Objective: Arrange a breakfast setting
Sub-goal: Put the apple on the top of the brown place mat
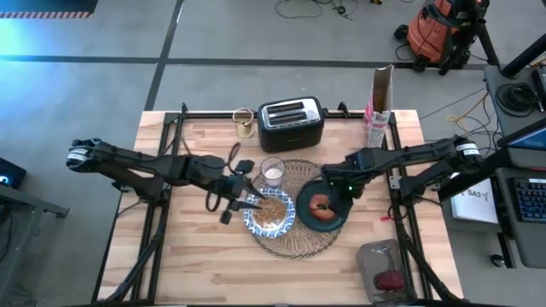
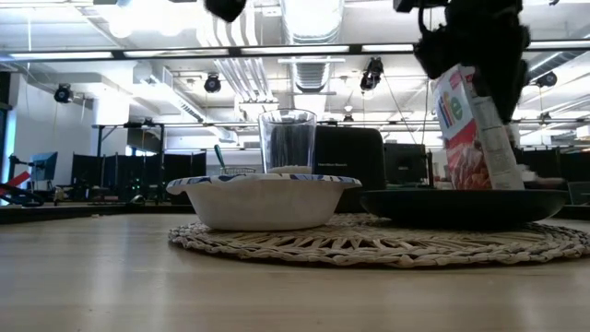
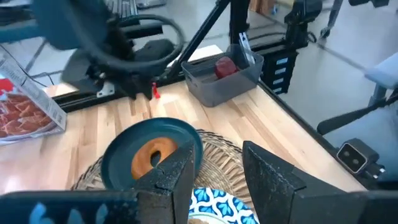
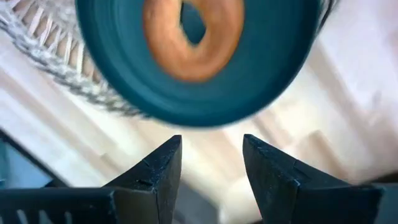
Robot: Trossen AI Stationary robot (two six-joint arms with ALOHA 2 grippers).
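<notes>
Bench (image 1: 188,256) space at the centre is taken up by the woven straw placemat (image 1: 294,243), on which the rest of the setting is gathered. On the mat's 3 o'clock side the dark teal plate (image 1: 336,220) is seen, overhanging the mat edge, with the brown ring-shaped pastry (image 1: 319,206) lying flat on it. At the mat's 9 o'clock side the blue-and-white bowl (image 1: 256,223) is placed, seemingly filled with cereal, and at 12 o'clock the small clear glass (image 1: 273,171) stands upright. The right claw (image 1: 339,189) is poised over the plate's 3 o'clock rim, its fingers spread and nothing pinched between them. The left claw (image 1: 248,202) hangs at the bowl's 10 o'clock edge, its fingers (image 3: 180,171) likewise parted and empty. Beyond the mat, a toaster (image 1: 291,124) and a cereal box (image 1: 380,107) are set along the far edge. The pastry step is judged to be finished, and the setting nearly complete. Next, both arms would need to be lifted straight up and drawn clear, so that the plate and bowl are not nudged.
</notes>
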